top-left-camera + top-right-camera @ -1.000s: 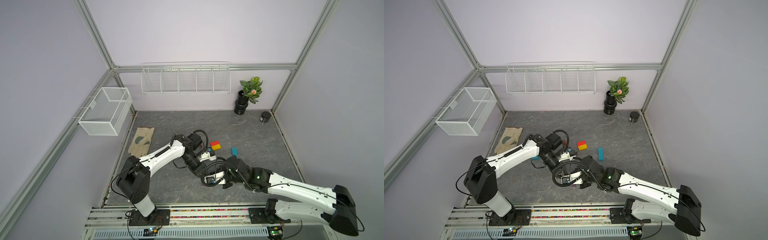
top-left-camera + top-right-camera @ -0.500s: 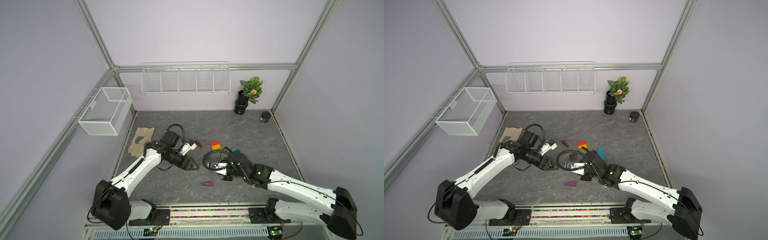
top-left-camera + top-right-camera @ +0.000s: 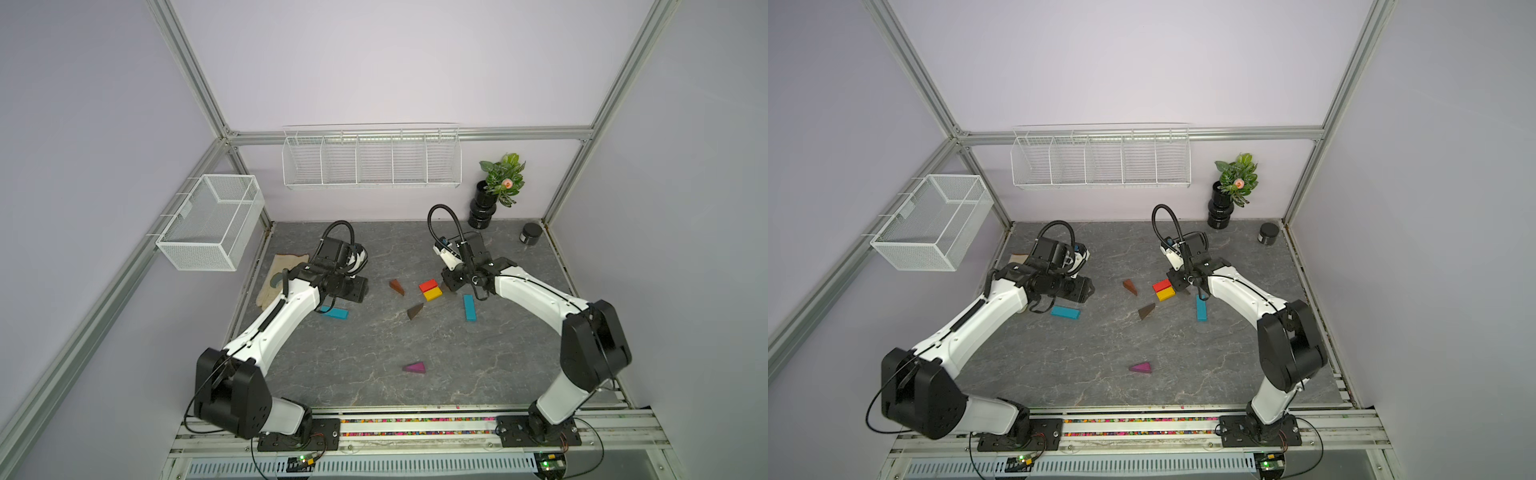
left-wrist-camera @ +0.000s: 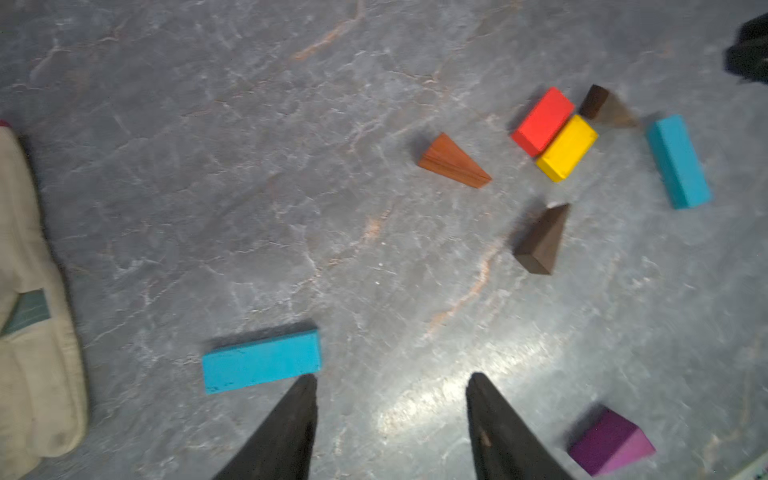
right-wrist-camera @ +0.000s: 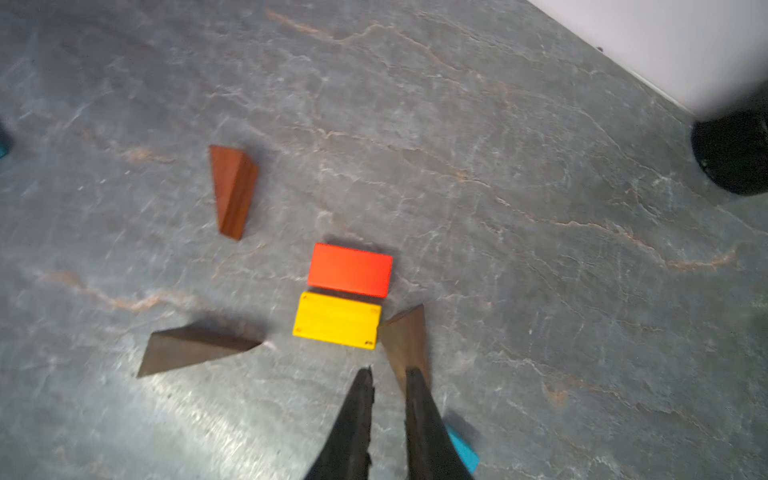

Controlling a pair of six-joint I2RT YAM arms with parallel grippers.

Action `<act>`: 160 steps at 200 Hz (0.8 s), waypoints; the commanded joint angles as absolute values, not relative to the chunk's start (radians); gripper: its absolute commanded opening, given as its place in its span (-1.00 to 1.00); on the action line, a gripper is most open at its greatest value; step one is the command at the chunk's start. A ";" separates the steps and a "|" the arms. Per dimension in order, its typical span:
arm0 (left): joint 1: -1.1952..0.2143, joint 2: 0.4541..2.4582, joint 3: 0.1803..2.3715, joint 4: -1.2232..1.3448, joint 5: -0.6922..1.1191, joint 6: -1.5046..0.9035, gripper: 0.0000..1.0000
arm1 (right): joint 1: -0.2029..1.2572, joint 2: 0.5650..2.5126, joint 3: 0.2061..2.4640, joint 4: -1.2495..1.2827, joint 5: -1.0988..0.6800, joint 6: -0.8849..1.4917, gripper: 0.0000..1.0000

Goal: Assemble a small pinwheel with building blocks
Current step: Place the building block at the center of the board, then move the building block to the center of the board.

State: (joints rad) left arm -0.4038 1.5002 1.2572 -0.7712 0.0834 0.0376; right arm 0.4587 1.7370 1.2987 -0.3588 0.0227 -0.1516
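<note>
The left arm (image 3: 274,320) reaches forward and inward from its base, wrist turned so that the left tool (image 4: 390,378) points mostly downward, leaning toward the robot's right. Its jaws stand well apart with nothing between them. The right arm (image 3: 536,295) rises to a dark elbow, then slopes forward and inward. The right tool (image 5: 390,372) tips downward, jaws drawn almost together and empty.

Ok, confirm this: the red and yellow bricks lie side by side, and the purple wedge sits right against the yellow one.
One thing is wrong. The red brick and yellow brick do lie side by side, but the purple wedge lies alone, well apart from them, toward the arms' bases, as both top views show.
</note>
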 commanded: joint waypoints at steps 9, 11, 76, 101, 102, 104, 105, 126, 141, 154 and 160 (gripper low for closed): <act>-0.401 1.595 1.341 -0.810 0.026 0.095 0.15 | 0.453 1.723 1.354 -0.436 0.016 -0.063 -0.61; -0.400 1.595 1.340 -0.803 0.034 0.093 0.15 | 0.450 1.722 1.356 -0.438 0.019 -0.060 -0.61; -0.439 1.698 1.399 -0.698 0.108 0.270 0.25 | 0.313 1.754 1.375 -0.586 -0.026 -0.011 -0.45; -0.505 1.781 1.480 -0.740 0.042 0.449 0.26 | 0.292 1.811 1.402 -0.607 -0.040 0.000 -0.34; -0.507 1.785 1.482 -0.740 0.040 0.455 0.26 | 0.292 1.814 1.404 -0.606 -0.040 0.000 -0.33; -0.513 1.789 1.485 -0.742 0.031 0.468 0.26 | 0.292 1.817 1.406 -0.606 -0.041 -0.001 -0.31; -0.515 1.793 1.487 -0.740 0.026 0.473 0.26 | 0.292 1.820 1.407 -0.607 -0.041 -0.001 -0.30; -0.536 1.848 1.527 -0.728 -0.009 0.528 0.27 | 0.289 1.884 1.450 -0.633 -0.052 -0.009 -0.08; -0.537 1.876 1.551 -0.730 0.011 0.561 0.28 | 0.289 1.934 1.491 -0.656 -0.058 -0.012 0.06; -0.543 1.898 1.566 -0.740 0.025 0.605 0.29 | 0.290 1.968 1.522 -0.670 -0.057 -0.013 0.11; -0.549 1.911 1.572 -0.745 0.019 0.623 0.29 | 0.288 1.977 1.529 -0.673 -0.054 -0.009 0.13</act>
